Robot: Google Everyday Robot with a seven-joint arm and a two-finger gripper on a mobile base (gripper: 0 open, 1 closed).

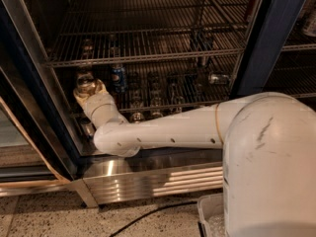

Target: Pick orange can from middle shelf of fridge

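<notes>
Arm is in the fridge, coming from the big white robot body lower right and running left along the front of the cabinet. It bends up at the elbow near the left wall. Gripper is at the left end of the middle shelf, pointing up and back, right at the orange can.

Can is upright at the gripper, far left, close to the left wall. Silver top and upper body show just above the gripper; lower part is hidden behind it. Gripper looks wrapped round the can's base, but can't tell if it's open or clamped, nor if there's contact. Can't tell if the can is lifted off the rack either.

Blue can is upright on the same rack, just right of the orange one, w/ a gap between them, clear of the gripper. Another can lies on its side far right on that rack, well apart. There are dim shapes further back on the rack, too dark to ID.

Upper rack is directly above the gripper. Ribbed steel base panel sits below the arm at the cabinet front. Black cable lies on the speckled floor in front of it.
</notes>
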